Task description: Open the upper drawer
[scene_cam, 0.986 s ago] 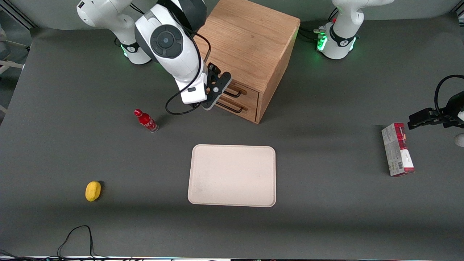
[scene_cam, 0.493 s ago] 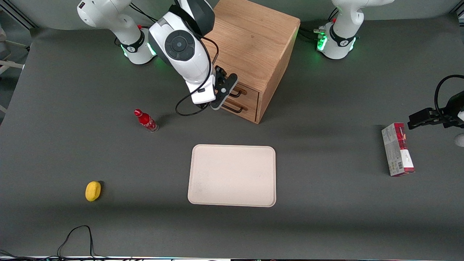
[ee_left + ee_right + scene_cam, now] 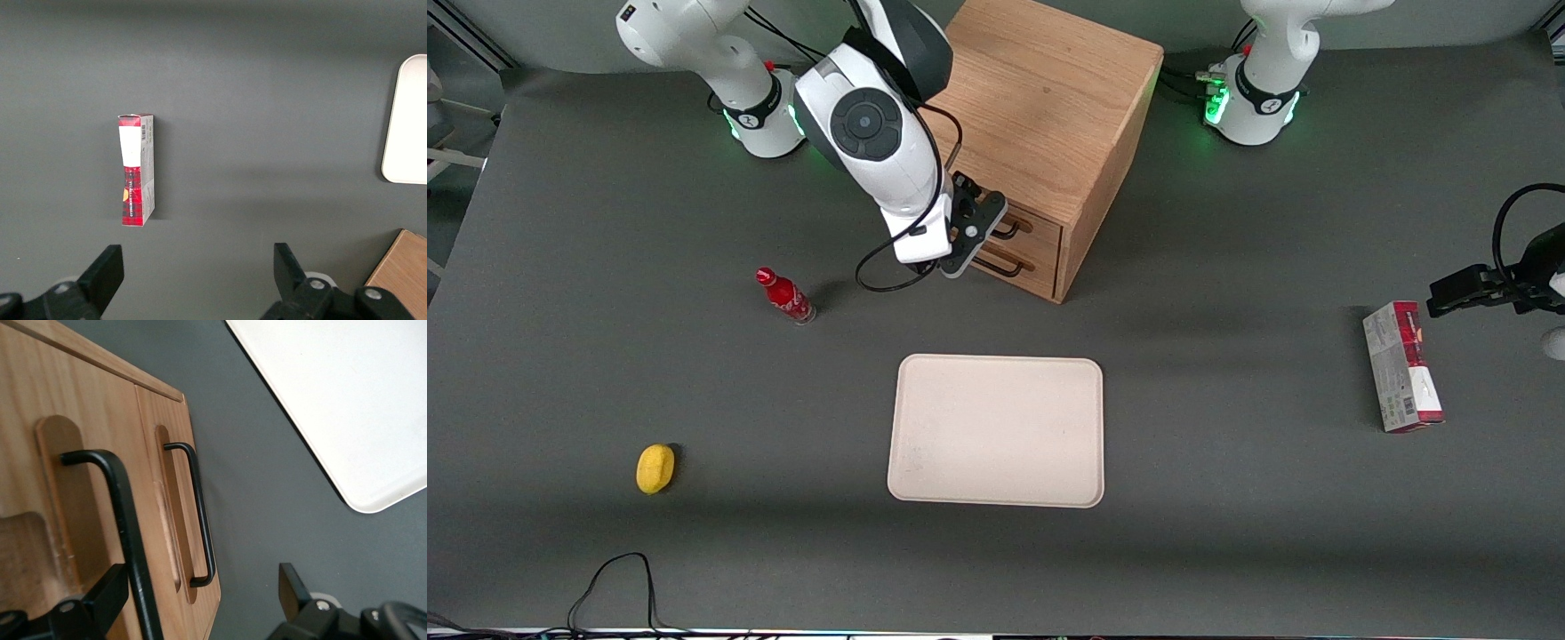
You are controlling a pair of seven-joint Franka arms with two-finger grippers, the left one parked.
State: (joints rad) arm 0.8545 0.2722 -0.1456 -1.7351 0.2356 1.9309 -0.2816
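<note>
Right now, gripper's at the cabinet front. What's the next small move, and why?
Probably shut the fingers on the upper drawer's handle. The gripper is open in front of the upper drawer, and in the wrist view the bar runs between its fingers. The drawer looks flush with the cabinet, so clamp first, then pull.

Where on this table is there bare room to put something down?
Bare table lies between the tray and the box, and between the lemon and the bottle. It is crowded by the upper drawer, where the open gripper hangs.
</note>
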